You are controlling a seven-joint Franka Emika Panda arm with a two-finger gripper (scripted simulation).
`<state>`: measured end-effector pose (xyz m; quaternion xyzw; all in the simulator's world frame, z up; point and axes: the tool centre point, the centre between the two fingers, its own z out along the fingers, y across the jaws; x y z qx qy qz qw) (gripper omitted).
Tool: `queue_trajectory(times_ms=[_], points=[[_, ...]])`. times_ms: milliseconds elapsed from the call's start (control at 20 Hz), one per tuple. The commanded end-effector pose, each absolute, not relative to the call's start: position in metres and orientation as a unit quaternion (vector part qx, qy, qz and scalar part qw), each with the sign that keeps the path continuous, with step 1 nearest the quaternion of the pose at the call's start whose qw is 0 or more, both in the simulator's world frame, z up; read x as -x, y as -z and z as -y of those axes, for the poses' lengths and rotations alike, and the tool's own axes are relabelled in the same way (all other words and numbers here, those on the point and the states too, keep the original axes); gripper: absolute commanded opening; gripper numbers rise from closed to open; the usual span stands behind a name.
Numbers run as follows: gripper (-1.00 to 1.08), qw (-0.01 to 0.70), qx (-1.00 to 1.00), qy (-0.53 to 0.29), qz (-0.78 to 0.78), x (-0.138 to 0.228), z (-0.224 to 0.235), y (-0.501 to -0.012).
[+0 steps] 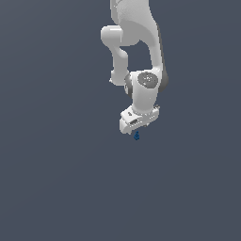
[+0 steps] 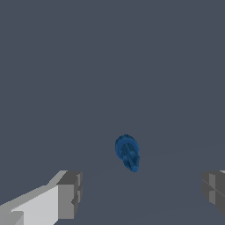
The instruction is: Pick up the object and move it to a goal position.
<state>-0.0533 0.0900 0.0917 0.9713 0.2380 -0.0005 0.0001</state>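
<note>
object [image 2: 127,152]: small dark blue lump, just below claw [image 2: 141,193] | claw: spread, empty

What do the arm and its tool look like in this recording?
The arm is smooth, glossy white with rounded links and darker grey joint rings. The tool has a boxy white body; its fingers are white with blocky grey pads. No cables are visible, but the hand has small dark markings.
</note>
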Motion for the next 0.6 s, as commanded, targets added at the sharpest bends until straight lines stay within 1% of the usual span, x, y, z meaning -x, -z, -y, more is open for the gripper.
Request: queue_trajectory(times_ms=[0, 550], points=[[1.00, 0.000, -0.971, 0.001, -0.238, 0.054, -0.090, -0.087], [1.00, 0.000, -0.970, 0.000, -0.241, 0.055, -0.091, -0.045]])
